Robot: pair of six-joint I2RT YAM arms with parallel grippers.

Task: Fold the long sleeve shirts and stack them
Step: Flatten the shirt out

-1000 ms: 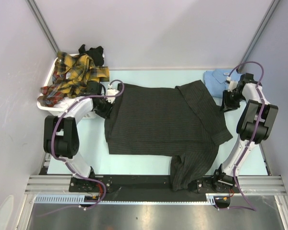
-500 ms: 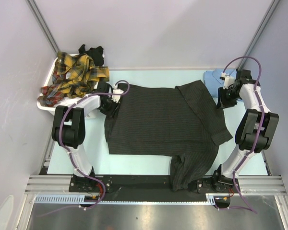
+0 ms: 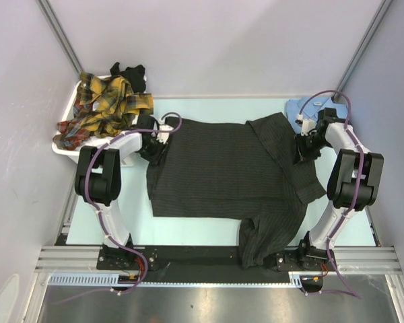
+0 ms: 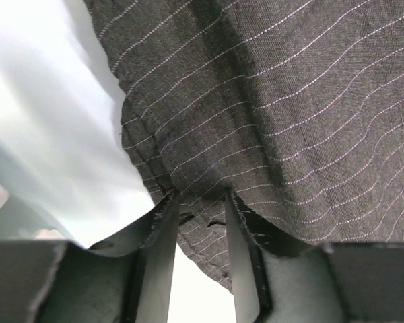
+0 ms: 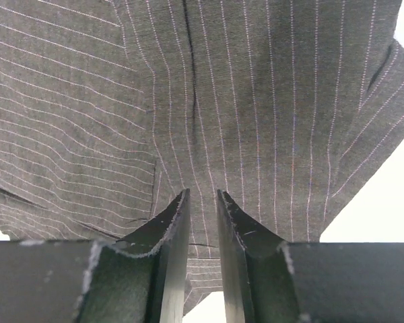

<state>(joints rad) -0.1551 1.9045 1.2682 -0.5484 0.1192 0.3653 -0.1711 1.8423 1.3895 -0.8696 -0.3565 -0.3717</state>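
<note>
Left gripper and right gripper were each slightly open over the barely folded black shirt; plaid shirts lay unfolded in the basket.

Matt woven pinstriped shirt; basket seemingly plastic.

Bright even light, blurred wrist foregrounds
</note>
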